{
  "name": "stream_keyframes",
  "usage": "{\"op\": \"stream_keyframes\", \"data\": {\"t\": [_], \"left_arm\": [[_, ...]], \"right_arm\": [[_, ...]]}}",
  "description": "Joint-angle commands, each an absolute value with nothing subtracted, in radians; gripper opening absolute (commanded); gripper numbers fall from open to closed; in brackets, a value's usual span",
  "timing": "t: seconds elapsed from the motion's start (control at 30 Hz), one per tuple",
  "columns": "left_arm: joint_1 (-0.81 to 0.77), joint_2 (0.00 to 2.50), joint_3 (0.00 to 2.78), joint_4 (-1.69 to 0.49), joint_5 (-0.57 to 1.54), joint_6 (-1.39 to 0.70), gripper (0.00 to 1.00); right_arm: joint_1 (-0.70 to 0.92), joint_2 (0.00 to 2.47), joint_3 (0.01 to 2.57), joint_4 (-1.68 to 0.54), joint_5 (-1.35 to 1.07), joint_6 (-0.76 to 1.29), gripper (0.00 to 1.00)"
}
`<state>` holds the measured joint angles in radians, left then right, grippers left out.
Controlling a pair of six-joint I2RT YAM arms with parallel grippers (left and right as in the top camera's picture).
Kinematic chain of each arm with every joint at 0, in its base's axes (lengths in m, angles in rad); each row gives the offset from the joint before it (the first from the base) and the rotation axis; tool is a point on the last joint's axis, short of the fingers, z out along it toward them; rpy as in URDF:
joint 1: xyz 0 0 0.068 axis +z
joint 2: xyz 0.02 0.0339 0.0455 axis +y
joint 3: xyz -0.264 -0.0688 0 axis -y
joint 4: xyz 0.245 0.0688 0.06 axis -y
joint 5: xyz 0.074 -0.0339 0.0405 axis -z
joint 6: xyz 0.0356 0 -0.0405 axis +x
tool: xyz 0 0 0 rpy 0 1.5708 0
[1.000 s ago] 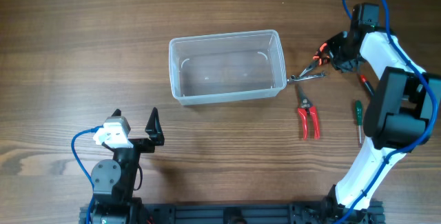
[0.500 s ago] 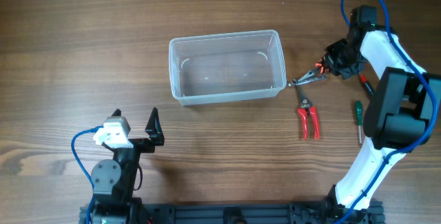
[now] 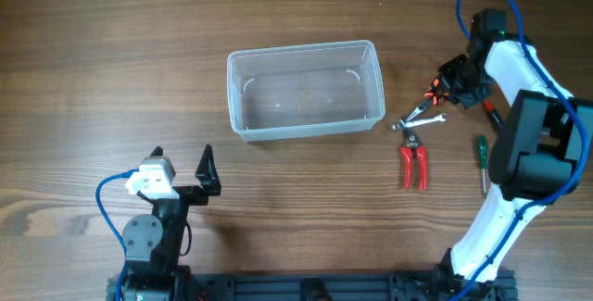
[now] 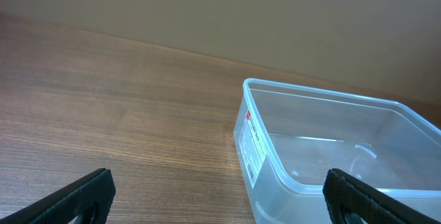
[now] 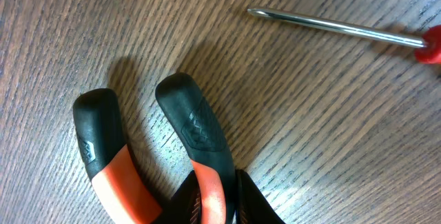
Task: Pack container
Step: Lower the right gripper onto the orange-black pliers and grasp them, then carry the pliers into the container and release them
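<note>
The clear plastic container (image 3: 306,120) stands empty at the table's middle; it also shows in the left wrist view (image 4: 310,92). My right gripper (image 3: 445,85) is right of it, shut on one handle of the orange-and-black pliers (image 3: 422,114). Their metal nose points toward the container's near right corner. In the right wrist view my fingers (image 5: 224,196) clamp the pliers' right-hand handle (image 5: 196,131), low over the wood. My left gripper (image 3: 185,173) is open and empty near the front left, short of the container; its view shows the fingertips (image 4: 217,196) wide apart.
Red-handled cutters (image 3: 414,164) lie just below the held pliers. A green screwdriver (image 3: 481,156) and a red screwdriver (image 3: 490,111) lie by the right arm. The red one's shaft (image 5: 337,25) shows in the right wrist view.
My right gripper has swung the pliers. Their nose has moved away from the container's right wall, down toward the red cutters. The left arm has not moved.
</note>
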<state>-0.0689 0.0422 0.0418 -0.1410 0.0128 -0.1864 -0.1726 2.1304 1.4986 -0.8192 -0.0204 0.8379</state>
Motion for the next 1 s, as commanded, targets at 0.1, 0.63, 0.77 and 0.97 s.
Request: {"op": "stream_keyframes", "data": {"t": [0.1, 0.63, 0.77, 0.97], "left_arm": [[-0.063, 0.041, 0.038, -0.142, 0.01, -0.198, 1.0], [-0.063, 0.041, 0.037, -0.142, 0.01, -0.198, 1.0], [-0.063, 0.041, 0.037, -0.142, 0.01, -0.198, 1.0], [-0.063, 0.041, 0.037, -0.142, 0.01, -0.198, 1.0]], "right_arm": [[-0.172, 2.173, 1.607, -0.826, 0.003, 0.653, 0.16], [0.081, 1.858, 2.013, -0.927, -0.306, 0.109, 0.05], [0.247, 1.829, 2.013, -0.953, -0.316, -0.196, 0.04], [0.427, 1.883, 2.003, -1.019, -0.256, -0.581, 0.05]]}}
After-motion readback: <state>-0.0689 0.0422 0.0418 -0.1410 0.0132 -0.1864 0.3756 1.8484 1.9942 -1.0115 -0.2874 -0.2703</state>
